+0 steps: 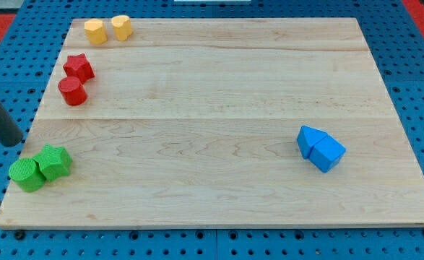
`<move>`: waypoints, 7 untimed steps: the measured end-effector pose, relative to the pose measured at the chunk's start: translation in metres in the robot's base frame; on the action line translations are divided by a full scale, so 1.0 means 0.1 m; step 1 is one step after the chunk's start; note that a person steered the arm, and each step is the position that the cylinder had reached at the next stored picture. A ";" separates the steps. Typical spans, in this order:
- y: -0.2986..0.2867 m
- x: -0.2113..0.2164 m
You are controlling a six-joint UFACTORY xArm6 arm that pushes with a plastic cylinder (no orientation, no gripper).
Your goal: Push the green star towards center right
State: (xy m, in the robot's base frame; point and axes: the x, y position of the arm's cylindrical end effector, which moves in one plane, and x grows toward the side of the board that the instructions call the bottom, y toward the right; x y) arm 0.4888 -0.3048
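The green star (54, 161) lies near the wooden board's (219, 87) lower left corner. A green cylinder (27, 175) touches it on its lower left. My rod comes in from the view's left edge, and my tip (11, 141) sits just off the board's left edge, above and to the left of the green star, a short gap away.
A red star (78, 67) and a red cylinder (72, 91) sit at the upper left. Two yellow blocks (94, 30) (121, 27) lie at the top left corner. Two blue blocks (312, 140) (328, 153) touch at the centre right. A blue pegboard surrounds the board.
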 end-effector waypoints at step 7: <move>0.57 0.30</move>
State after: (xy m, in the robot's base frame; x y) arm 0.5183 -0.2478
